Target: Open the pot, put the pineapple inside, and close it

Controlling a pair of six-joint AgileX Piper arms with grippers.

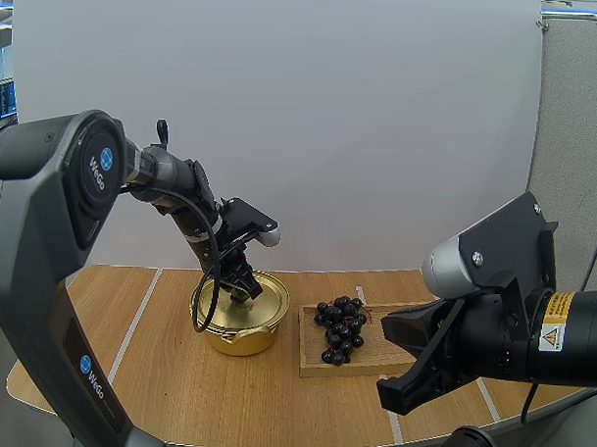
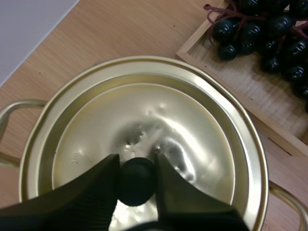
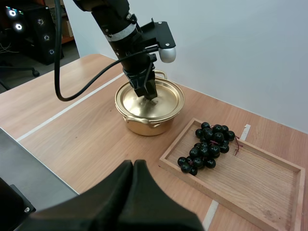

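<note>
Pot (image 1: 241,324) with lid (image 2: 163,120) on wooden table (image 1: 175,376)

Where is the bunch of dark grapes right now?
In the high view, the bunch of dark grapes lies at the left end of the shallow wooden tray, just right of the lidded golden pot.
</note>
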